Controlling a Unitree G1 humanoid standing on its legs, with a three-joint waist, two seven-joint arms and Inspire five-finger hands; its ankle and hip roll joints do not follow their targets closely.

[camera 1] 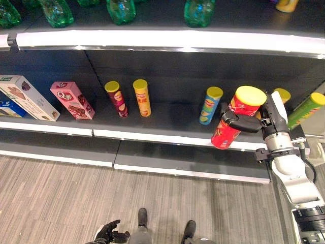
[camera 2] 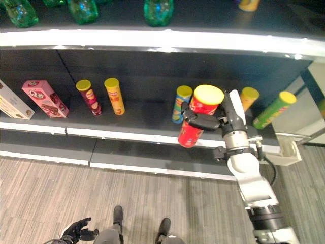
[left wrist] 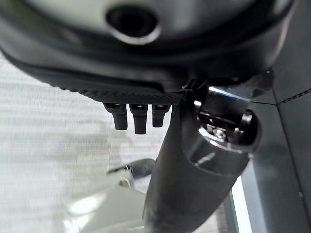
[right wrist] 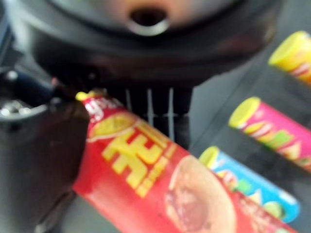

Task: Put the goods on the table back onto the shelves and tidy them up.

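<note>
My right hand point(camera 1: 246, 122) is shut on a red can with a yellow lid point(camera 1: 238, 118). It holds the can tilted just in front of the middle shelf's front edge point(camera 1: 152, 136), right of a blue can point(camera 1: 210, 105). In the right wrist view the red can point(right wrist: 160, 189) lies across my palm with the thumb point(right wrist: 39, 145) against it, and the blue can point(right wrist: 252, 191) and a pink can point(right wrist: 272, 128) stand beyond. My left hand point(camera 1: 109, 233) hangs low over the floor with relaxed fingers point(left wrist: 138, 116), holding nothing.
On the middle shelf stand a maroon can point(camera 1: 117, 99), an orange can point(camera 1: 142, 97), a pink box point(camera 1: 72, 100), a pale box point(camera 1: 28, 96) and a blue box point(camera 1: 7, 108). A green can point(camera 1: 306, 109) leans at the far right. Green bottles point(camera 1: 121, 10) line the upper shelf.
</note>
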